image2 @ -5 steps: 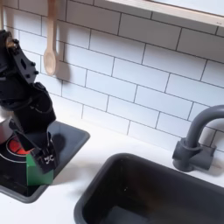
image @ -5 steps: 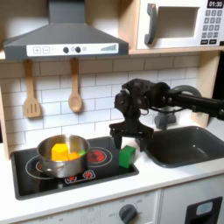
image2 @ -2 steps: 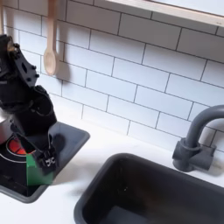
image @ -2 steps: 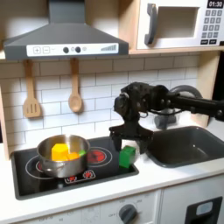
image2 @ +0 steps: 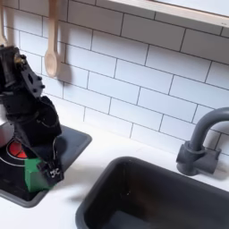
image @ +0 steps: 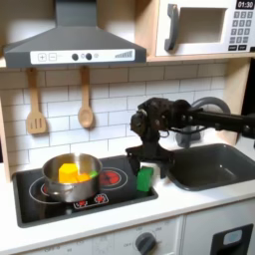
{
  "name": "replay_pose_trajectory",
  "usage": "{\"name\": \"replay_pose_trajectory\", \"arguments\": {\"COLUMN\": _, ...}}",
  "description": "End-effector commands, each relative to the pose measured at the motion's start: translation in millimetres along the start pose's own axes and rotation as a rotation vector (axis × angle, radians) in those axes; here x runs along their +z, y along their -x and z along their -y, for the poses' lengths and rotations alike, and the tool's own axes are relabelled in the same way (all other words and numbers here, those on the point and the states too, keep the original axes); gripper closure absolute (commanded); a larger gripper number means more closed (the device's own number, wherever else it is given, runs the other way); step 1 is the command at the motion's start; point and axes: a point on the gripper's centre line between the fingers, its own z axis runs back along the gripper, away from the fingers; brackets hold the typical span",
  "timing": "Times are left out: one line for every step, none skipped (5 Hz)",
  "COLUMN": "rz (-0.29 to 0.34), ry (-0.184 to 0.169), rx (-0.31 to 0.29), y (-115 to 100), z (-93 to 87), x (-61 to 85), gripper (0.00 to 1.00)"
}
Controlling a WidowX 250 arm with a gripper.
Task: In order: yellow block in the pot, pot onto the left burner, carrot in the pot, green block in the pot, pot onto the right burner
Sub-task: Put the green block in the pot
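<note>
The microwave (image: 204, 27) in the first exterior view carries a small clock display (image: 245, 5) in its upper right corner that reads 01:30. Below the display sits a keypad (image: 240, 30) whose markings are too small to read. The range hood (image: 70, 52) has a control strip (image: 84, 57) with symbols and the cooktop (image: 86, 193) has red marks along its front edge, none of them legible.

Green block (image2: 34, 175) half behind tool (image2: 42, 168)
</note>
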Motion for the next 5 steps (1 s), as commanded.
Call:
{"name": "replay_pose_trajectory", "arguments": {"rz": -0.007, "ry": 0.007, "rx": -0.012, "y": 2.8, "z": 3.6, "x": -10.0, "gripper": 0.0}}
{"name": "replay_pose_trajectory", "arguments": {"rz": -0.02, "ry": 0.004, "rx": 0.005, "y": 7.4, "z": 2.1, "x": -14.2, "gripper": 0.0}}
{"name": "replay_pose_trajectory", "arguments": {"rz": -0.022, "ry": -0.031, "rx": 0.018, "y": 6.7, "z": 3.2, "x": -15.8, "gripper": 0.0}}
{"name": "replay_pose_trajectory", "arguments": {"rz": -0.024, "ry": -0.037, "rx": 0.019, "y": 3.8, "z": 4.0, "x": -16.3, "gripper": 1.0}}
{"name": "replay_pose_trajectory", "arguments": {"rz": -0.04, "ry": -0.022, "rx": 0.022, "y": 8.0, "z": 5.0, "x": -21.1, "gripper": 1.0}}
